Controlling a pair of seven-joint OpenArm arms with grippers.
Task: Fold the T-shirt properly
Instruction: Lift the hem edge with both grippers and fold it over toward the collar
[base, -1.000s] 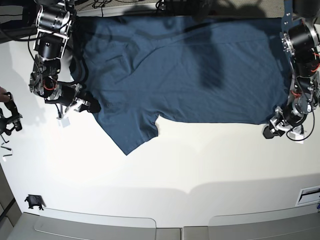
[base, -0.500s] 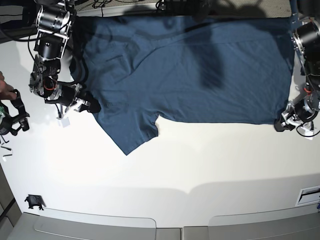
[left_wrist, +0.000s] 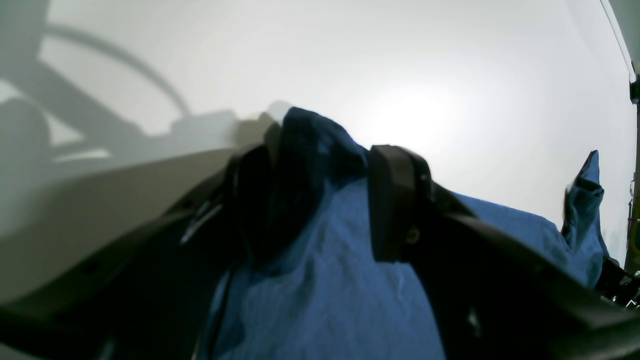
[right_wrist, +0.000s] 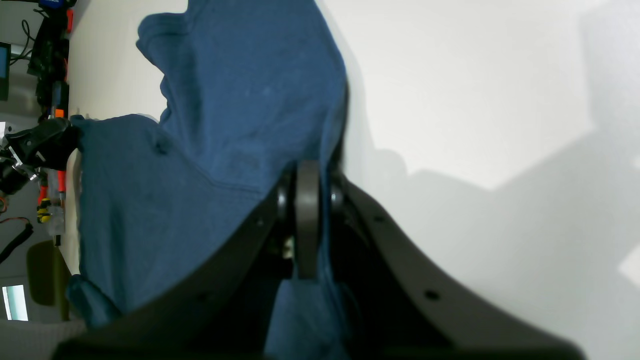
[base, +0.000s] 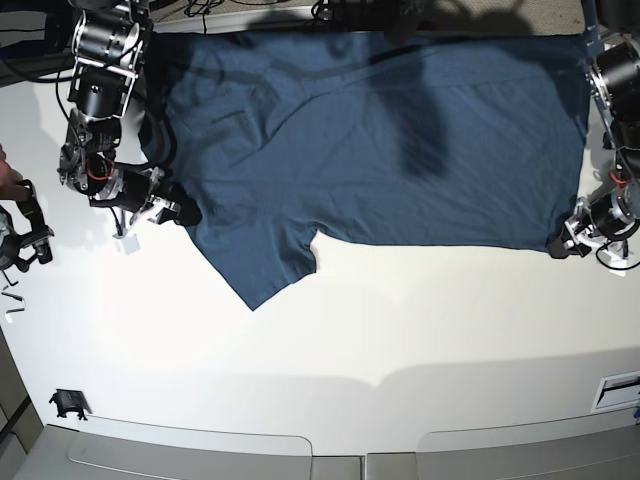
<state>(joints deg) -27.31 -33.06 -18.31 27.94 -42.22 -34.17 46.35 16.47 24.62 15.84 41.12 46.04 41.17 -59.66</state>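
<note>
No readable writing or label shows on the T-shirt (base: 380, 140) spread on the table (base: 330, 340). The right tool (base: 172, 210) pinches its edge; the left tool (base: 562, 247) gapes wide around a hem corner.

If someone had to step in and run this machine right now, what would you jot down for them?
Right tool: shut on the T-shirt, pinching the cloth edge near the shoulder, by the sleeve.
Left tool: jaws wide apart, with the shirt's bottom corner lying between them; not clamped.
T-shirt: spread mostly flat on the white table, one sleeve sticking out toward the front.
Done: shirt laid out, both tools at its near edge.
Left: no fold made yet. Probably the left tool should close on its corner first, then both lift and fold.
</note>
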